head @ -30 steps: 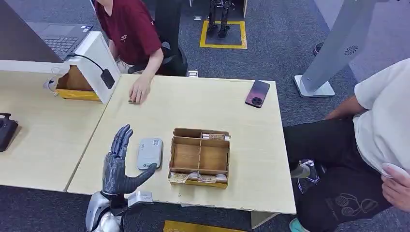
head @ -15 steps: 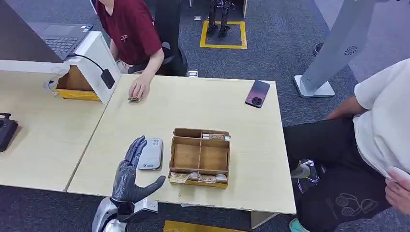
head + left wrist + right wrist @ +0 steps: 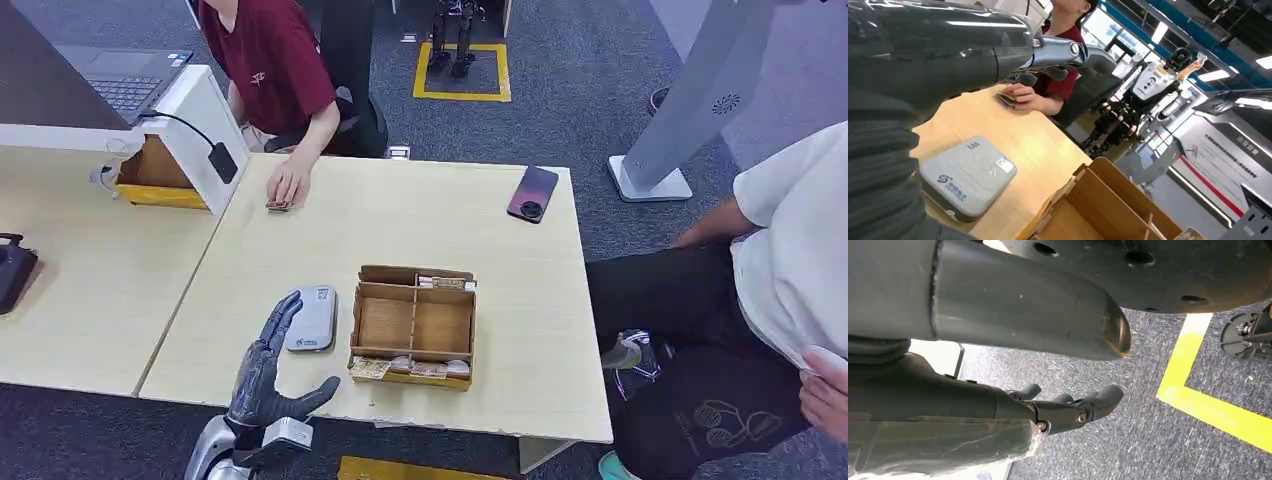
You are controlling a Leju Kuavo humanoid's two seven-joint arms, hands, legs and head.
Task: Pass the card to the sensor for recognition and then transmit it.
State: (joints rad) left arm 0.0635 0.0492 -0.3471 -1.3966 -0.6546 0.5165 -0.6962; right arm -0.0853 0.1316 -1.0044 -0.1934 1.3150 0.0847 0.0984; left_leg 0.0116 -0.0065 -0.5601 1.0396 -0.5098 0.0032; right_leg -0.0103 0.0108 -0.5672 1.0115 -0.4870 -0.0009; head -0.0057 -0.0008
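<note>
Your table stock, one view after another: one sensor, one tray, one phone, one card stack.

Head view: your left hand (image 3: 262, 372) hovers spread and empty at the table (image 3: 420, 225) front edge, just beside one grey sensor (image 3: 312, 319), long axis running away from you. One cardboard tray (image 3: 413, 327), one phone (image 3: 532, 193). Cards (image 3: 279, 206) lie far side under a person's hand (image 3: 288, 180).
Left wrist view: the same sensor (image 3: 968, 176), tray (image 3: 1108, 207), cards (image 3: 1007, 99).
Right wrist view: your right hand (image 3: 1075, 405) hangs over carpet (image 3: 1148, 430), fingers nearly straight, empty.
</note>
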